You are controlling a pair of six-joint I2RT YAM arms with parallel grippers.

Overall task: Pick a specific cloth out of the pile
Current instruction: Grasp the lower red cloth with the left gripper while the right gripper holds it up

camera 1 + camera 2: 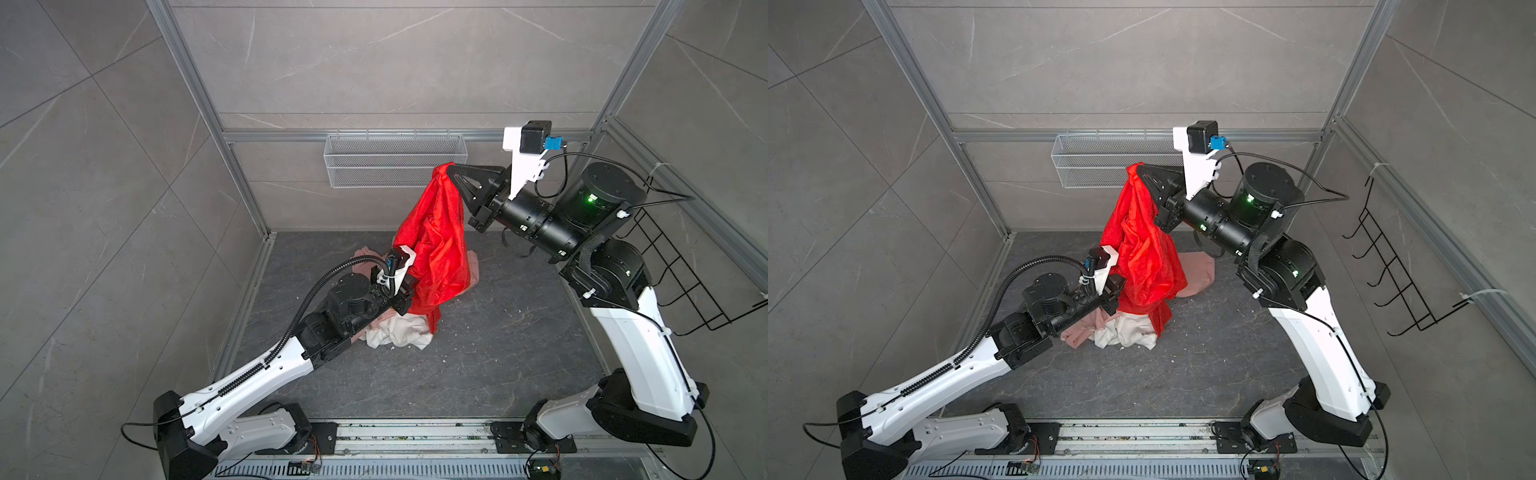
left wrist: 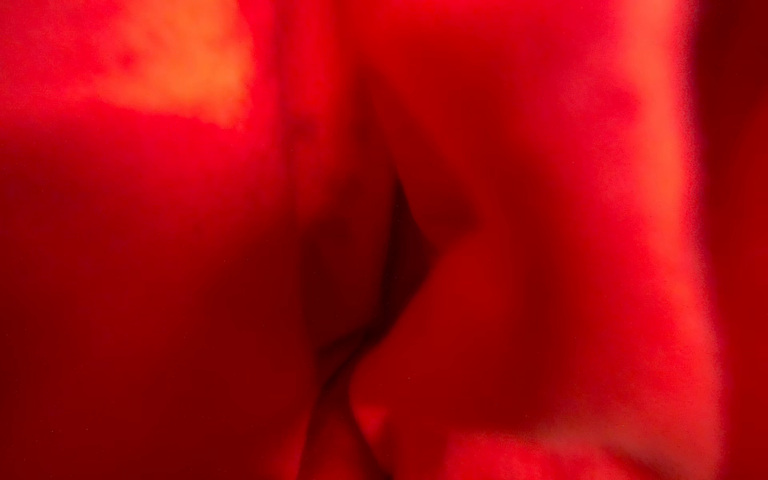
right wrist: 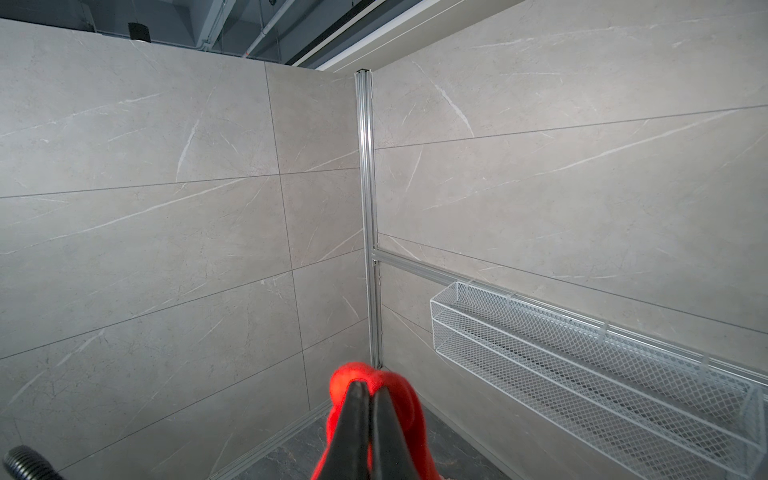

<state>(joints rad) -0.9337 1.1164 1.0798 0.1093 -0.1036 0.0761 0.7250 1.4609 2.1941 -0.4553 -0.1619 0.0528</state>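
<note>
My right gripper (image 1: 451,169) (image 3: 370,388) is raised high and shut on the top edge of the red cloth (image 1: 436,249) (image 1: 1142,249) (image 3: 399,395). The cloth hangs down in long folds and its lower end reaches the pile. In both top views the pile lies on the dark floor: a white cloth (image 1: 403,332) (image 1: 1129,330) at the front and a pale pink sweatshirt (image 1: 473,270) (image 1: 1200,270) behind. The left arm's wrist (image 1: 395,286) is pressed against the hanging cloth, which hides its fingers. Blurred red cloth (image 2: 498,208) fills the left wrist view.
A white mesh basket (image 1: 395,160) (image 3: 582,374) hangs on the back wall, just behind the raised right gripper. A black wire rack (image 1: 685,270) (image 1: 1391,270) is fixed to the right wall. Aluminium frame posts and tiled walls enclose the dark floor (image 1: 478,365).
</note>
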